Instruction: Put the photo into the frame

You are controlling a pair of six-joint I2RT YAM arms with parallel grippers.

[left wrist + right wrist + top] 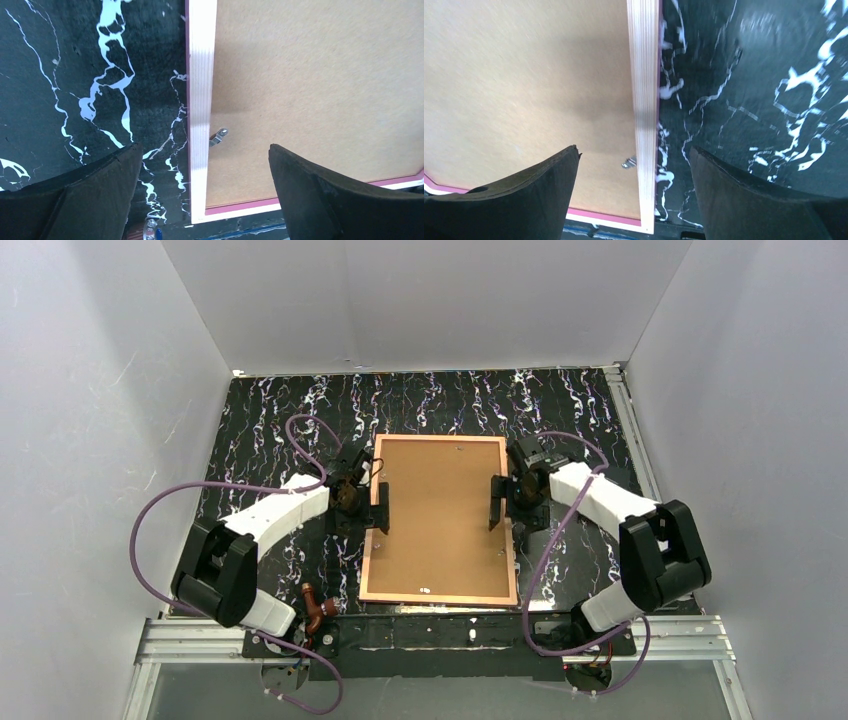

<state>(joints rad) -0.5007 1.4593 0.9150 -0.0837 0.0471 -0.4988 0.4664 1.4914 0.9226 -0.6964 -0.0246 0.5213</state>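
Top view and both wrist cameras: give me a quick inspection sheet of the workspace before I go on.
Surface: black marbled table.
Job's things: frame lies back up, brown backing board inside its border; photo not visible.
Clutter: small brown item by the left base, unidentified.
Grippers: left gripper and right gripper open, straddling the frame's left and right edges.
Cables: purple cables loop off both arms.
Surroundings: white walls, metal rail at near edge.

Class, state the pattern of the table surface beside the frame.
The table is black with white marble veining; left wrist view.
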